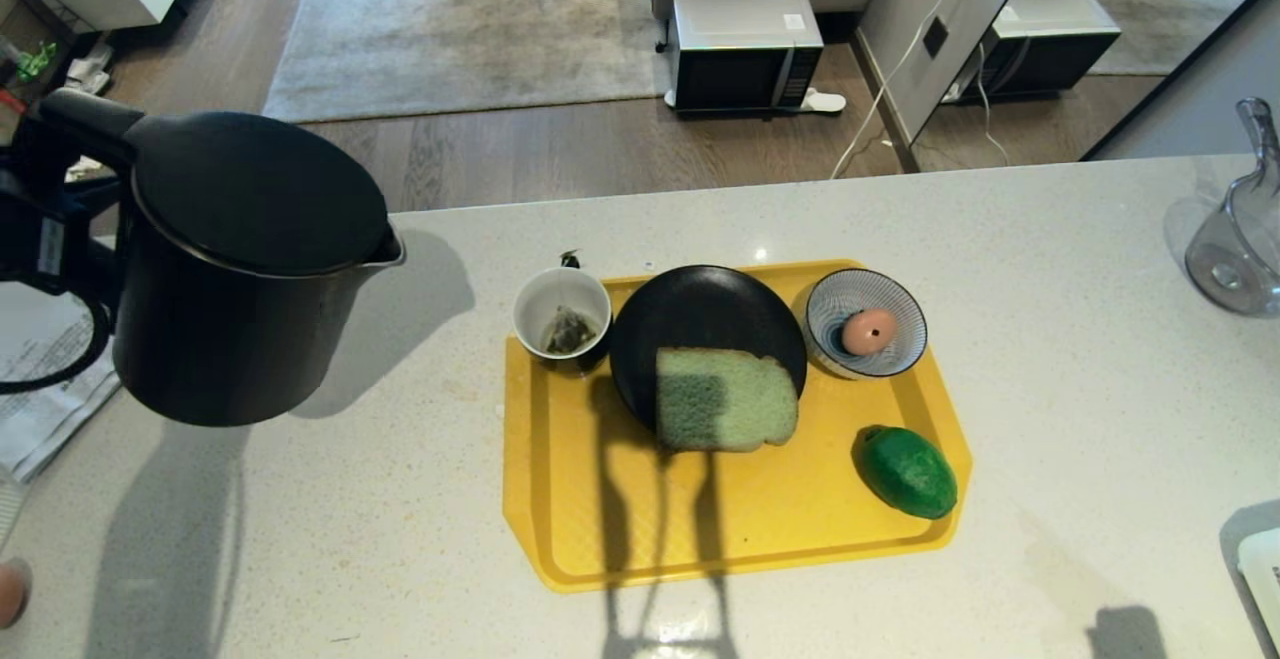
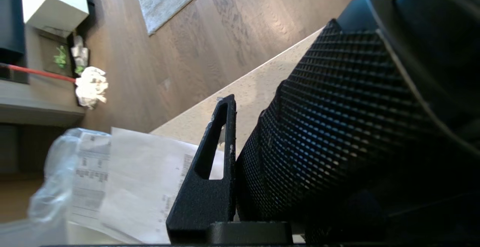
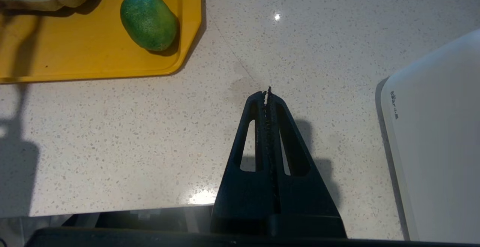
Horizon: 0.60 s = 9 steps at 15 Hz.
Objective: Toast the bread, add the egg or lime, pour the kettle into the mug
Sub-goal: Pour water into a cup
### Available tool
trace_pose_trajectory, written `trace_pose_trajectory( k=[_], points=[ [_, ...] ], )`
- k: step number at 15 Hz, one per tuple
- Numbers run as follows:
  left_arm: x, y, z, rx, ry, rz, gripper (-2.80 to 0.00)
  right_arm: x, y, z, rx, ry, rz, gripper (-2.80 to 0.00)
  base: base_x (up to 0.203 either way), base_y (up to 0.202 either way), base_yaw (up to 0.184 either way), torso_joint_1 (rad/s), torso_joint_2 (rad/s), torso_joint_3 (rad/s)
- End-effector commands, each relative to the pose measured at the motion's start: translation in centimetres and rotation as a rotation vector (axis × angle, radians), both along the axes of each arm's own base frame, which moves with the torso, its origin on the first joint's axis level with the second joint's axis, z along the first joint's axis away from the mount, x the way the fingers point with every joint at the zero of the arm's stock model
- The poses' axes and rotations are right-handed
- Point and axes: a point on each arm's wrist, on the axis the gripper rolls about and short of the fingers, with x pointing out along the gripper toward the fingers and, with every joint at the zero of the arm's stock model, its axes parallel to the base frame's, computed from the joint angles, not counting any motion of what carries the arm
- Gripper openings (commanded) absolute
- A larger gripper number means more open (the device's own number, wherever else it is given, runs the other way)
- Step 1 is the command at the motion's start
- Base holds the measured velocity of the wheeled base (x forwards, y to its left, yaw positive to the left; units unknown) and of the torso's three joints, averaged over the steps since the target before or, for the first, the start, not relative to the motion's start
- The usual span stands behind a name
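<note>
The left hand grips the handle of the black kettle and holds it up over the counter. The mug sits on the yellow tray, off past the kettle's spout. The bread and lime lie farther along it. The right hand is clenched tight and holds nothing.

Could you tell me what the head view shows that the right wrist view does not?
Only the head view shows the kettle lifted at the left, the mug with a tea bag, the black plate and the egg in its bowl. Only the right wrist view shows the right end effector, shut above the counter. Both share the lime, the bread and the yellow tray.
</note>
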Motion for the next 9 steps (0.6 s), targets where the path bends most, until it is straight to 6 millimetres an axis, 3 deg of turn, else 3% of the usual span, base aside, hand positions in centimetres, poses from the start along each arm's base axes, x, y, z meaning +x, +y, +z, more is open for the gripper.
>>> trace_pose_trajectory(
  k=[1,9],
  points=[
    [1.9,-0.8,0.1,0.044,0.021,0.022,-2.8,0.0,0.0,0.0,0.0,0.0,0.0,-2.8,0.0,0.0,0.0,0.0,0.0,0.0],
    [7.5,-4.7,-0.6,0.079,0.071,-0.048,-2.8,0.0,0.0,0.0,0.0,0.0,0.0,-2.8,0.0,0.0,0.0,0.0,0.0,0.0]
  ],
)
